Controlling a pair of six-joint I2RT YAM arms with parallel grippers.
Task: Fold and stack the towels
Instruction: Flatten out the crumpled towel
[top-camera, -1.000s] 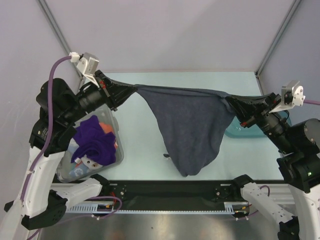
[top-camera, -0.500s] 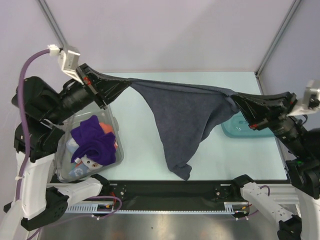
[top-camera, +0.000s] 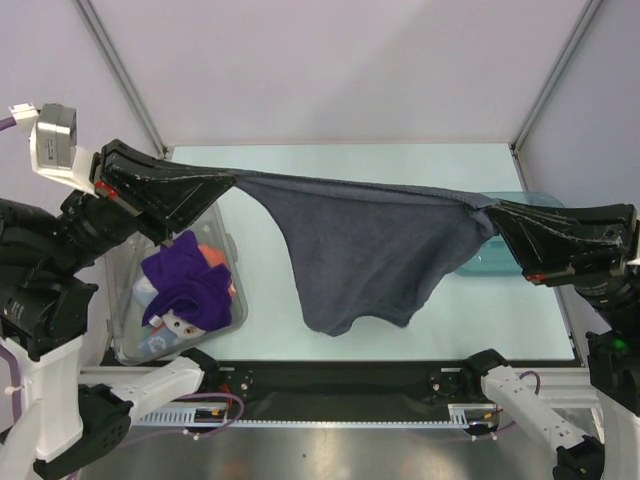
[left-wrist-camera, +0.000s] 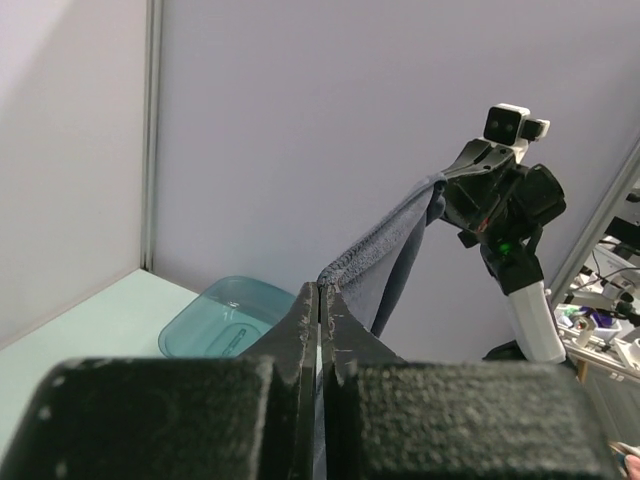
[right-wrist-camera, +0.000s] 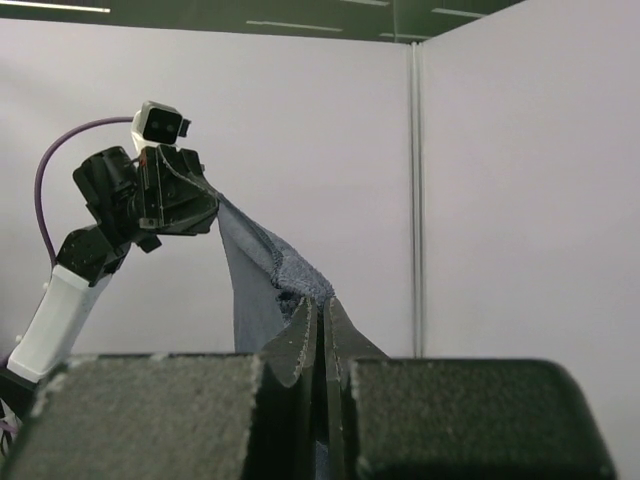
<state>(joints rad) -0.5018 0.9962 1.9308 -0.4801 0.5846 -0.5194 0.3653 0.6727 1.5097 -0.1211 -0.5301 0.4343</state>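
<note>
A dark navy-grey towel hangs stretched in the air between both grippers, high above the table. My left gripper is shut on its left corner; in the left wrist view the gripper pinches the towel edge. My right gripper is shut on the right corner; in the right wrist view the gripper holds the towel. A purple towel lies bunched in the clear bin, with orange-brown and light blue cloth under it.
The clear plastic bin stands at the left near edge. A teal translucent tray sits at the right, partly under the right gripper, and shows in the left wrist view. The pale table is walled at the back and sides.
Both arms have risen and spread apart, pulling the towel's top edge taut. The hanging towel has lifted and widened, its lower tip now higher above the table.
</note>
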